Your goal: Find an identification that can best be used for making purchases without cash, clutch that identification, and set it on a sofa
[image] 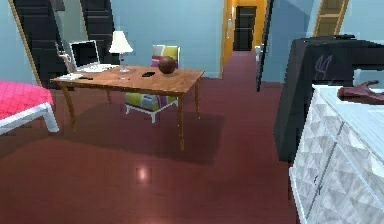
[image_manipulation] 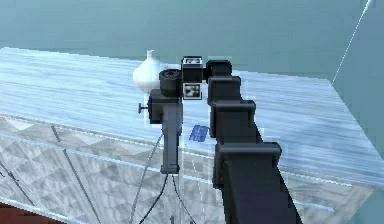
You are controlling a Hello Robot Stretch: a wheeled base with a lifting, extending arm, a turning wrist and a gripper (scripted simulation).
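Though a vase (image_manipulation: pixel 148 68) and blue card (image_manipulation: pixel 198 133) sit near the gripper (image_manipulation: pixel 163 190), whether it holds anything is unclear.

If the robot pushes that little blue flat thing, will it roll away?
Probably not: the blue flat thing lies flat, so it would likely slide across the smooth top. It looks thin, so probably light and tricky to lift.

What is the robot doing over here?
The robot's dark square arm reaches out across the pale top of a white dresser. Its gripper is close to a small flat blue card lying on that top, and a round white vase stands farther back. I cannot tell whether the gripper holds anything. Ahead in the room stands a brown wooden desk.
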